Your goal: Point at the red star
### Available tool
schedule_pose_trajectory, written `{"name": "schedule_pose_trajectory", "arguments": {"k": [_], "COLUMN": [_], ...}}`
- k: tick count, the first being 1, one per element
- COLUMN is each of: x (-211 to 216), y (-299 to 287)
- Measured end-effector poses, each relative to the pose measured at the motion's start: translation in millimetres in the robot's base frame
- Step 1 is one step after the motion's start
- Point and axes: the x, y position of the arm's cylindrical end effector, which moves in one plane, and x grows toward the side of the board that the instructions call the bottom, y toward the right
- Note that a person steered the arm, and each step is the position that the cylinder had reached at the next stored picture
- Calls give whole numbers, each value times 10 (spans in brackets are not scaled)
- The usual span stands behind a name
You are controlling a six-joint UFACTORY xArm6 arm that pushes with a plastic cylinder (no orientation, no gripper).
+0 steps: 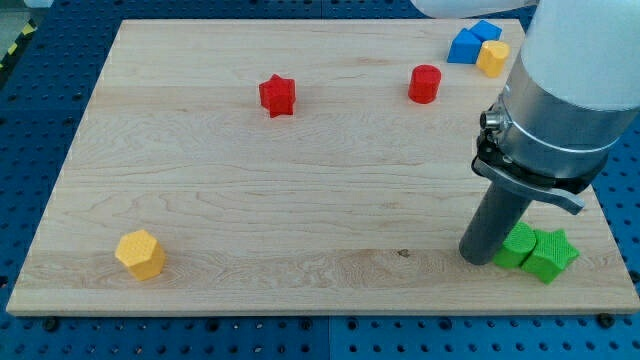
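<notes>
The red star (277, 95) lies on the wooden board (250, 200) toward the view's top, left of centre. My tip (479, 256) rests on the board at the view's lower right, far from the red star. The tip sits just left of a green block (518, 245), close to or touching it; contact cannot be told. A green star (550, 254) lies against that block's right side.
A red cylinder (425, 83) stands at the top, right of centre. Blue blocks (465, 45) and a yellow block (492, 57) cluster in the top right corner. A yellow hexagonal block (140, 253) sits at the lower left. The arm's large body (570, 90) covers the right edge.
</notes>
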Motion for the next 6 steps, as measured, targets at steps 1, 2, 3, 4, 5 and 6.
{"name": "schedule_pose_trajectory", "arguments": {"k": [1,2,3,4,5,6], "x": [-128,-492,-956,-1458,-1916,-2135], "y": [-258,-828,-1535,-2268,-2774,-2541]}}
